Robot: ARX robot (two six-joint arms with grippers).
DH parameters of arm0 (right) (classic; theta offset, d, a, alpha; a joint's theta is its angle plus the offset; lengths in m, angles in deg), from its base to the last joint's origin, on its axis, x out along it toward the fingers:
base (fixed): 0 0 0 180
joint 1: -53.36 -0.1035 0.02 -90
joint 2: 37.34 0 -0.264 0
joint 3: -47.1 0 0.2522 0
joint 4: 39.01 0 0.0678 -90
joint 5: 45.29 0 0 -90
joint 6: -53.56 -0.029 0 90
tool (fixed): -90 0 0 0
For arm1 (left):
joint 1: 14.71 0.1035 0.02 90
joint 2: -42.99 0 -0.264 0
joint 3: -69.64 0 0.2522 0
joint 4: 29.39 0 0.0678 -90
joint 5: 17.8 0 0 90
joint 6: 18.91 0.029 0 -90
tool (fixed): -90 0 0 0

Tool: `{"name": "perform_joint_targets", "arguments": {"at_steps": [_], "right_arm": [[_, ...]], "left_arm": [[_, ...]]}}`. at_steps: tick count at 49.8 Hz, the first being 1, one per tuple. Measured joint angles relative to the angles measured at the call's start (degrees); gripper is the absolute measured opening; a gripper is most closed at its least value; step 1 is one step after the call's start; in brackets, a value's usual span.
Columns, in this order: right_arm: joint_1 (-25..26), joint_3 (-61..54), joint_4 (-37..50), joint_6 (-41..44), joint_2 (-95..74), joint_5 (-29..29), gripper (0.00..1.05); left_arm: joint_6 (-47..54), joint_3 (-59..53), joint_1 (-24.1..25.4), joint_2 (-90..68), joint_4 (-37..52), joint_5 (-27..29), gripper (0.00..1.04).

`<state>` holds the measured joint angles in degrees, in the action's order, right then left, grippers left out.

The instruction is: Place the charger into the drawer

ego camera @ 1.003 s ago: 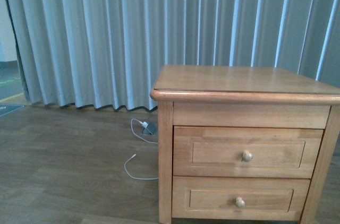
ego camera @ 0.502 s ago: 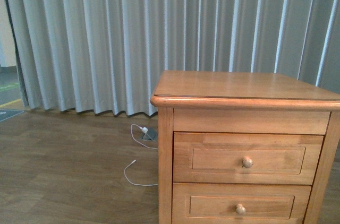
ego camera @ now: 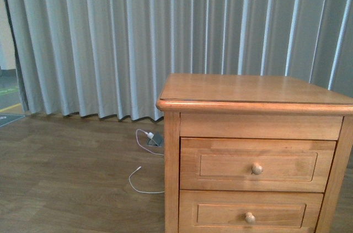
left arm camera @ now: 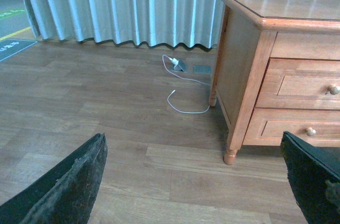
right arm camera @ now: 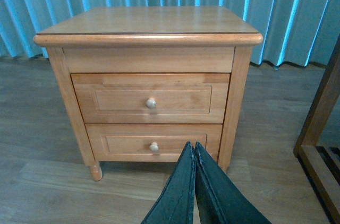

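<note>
Left pincer (left arm camera: pixel 196 181) spread | right pincer (right arm camera: pixel 194 155) clenched, seemingly empty | drawer (ego camera: pixel 257 164) closed

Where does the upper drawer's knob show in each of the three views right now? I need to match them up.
Front view: upper drawer knob at lower right, above the lower drawer knob.
Left wrist view: at the far right edge, on the nightstand's front.
Right wrist view: near centre, on the closed upper drawer.
Shared landmark: the nightstand top, seen in all three.

No readable text; the floor mat (left arm camera: pixel 13 50) perhaps bears markings, too blurred.
</note>
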<state>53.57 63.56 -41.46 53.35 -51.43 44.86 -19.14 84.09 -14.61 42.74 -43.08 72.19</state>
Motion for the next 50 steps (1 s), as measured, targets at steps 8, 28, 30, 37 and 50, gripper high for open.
{"name": "perform_joint_targets", "arguments": {"at_steps": [8, 28, 30, 37, 50], "right_arm": [[0.0, -1.3, -0.5, 0.0, 2.5, -0.1, 0.02], [0.0, -2.4, -11.2, 0.0, 13.8, 0.0, 0.02], [0.0, -2.4, -11.2, 0.0, 13.8, 0.0, 0.02], [0.0, -2.4, -11.2, 0.1, 13.8, 0.0, 0.02], [0.0, -2.4, -11.2, 0.2, 13.8, 0.0, 0.49]], "left_arm": [[0.0, 0.0, 0.0, 0.0, 0.0, 0.0, 0.99], [0.0, 0.0, 0.0, 0.0, 0.0, 0.0, 0.99], [0.0, 0.0, 0.0, 0.0, 0.0, 0.0, 0.99], [0.0, 0.0, 0.0, 0.0, 0.0, 0.0, 0.99], [0.0, 0.0, 0.0, 0.0, 0.0, 0.0, 0.99]]}}
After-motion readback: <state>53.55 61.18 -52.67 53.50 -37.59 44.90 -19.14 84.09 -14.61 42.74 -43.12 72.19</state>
